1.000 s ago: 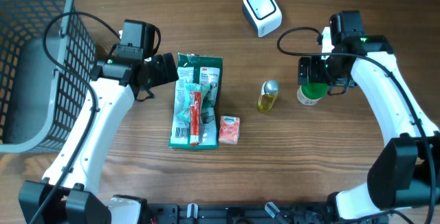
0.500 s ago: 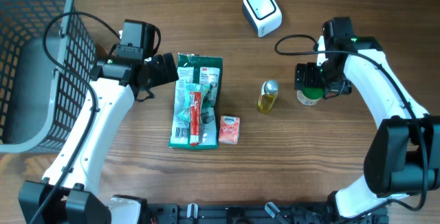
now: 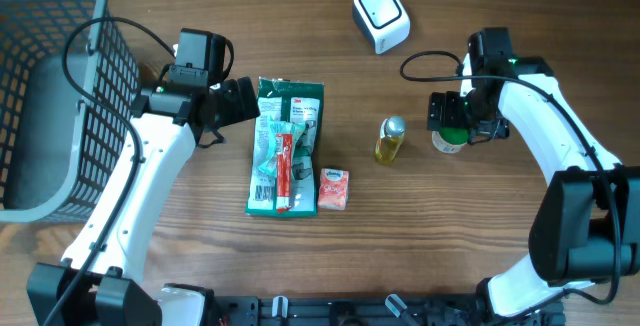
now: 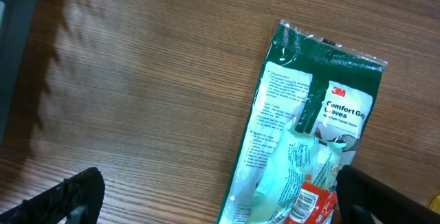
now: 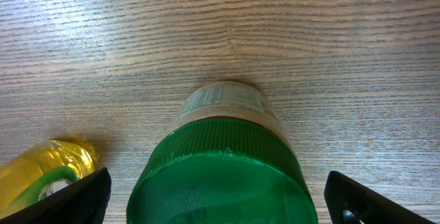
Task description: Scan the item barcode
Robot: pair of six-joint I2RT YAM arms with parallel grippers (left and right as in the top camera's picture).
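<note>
1. 2 black fingertips point(image 5: 75, 200) are all your right wrist view shows of the right gripper point(image 5: 220, 207), 1 in each bottom corner. The jaws stand wide, bare wood lies between each tip and the green-lidded jar point(image 5: 223, 169), and nothing is held.
2. From overhead, the right gripper point(image 3: 458, 121) covers most of the jar point(image 3: 448, 142). You get only a sliver of green and white at its lower edge.
3. The near part of the lid is cut off by the bottom of the wrist frame. The label print is too small to read, so you cannot tell whether a barcode sits on that side.
4. The jar has a dark green ribbed screw lid, a pale body, and a band of fine print just past the lid.
5. The jar sits below and to the right of the white scanner point(image 3: 381, 16), well apart from it, on the wooden table point(image 3: 480, 246).
6. The yellow oil bottle point(image 3: 389, 139) lies straight below the scanner. The right wrist view crops it at the lower left edge point(image 5: 48, 172).
7. The left gripper point(image 3: 240, 101) is below and well left of the scanner, jaws wide and empty. Its wrist view shows 2 fingertips only.
8. In that view the gloves packet point(image 4: 309, 135) and the red tube point(image 4: 313, 200) run off the bottom edge.
9. Far left of the scanner, the basket point(image 3: 40, 96) is cut by the frame.
</note>
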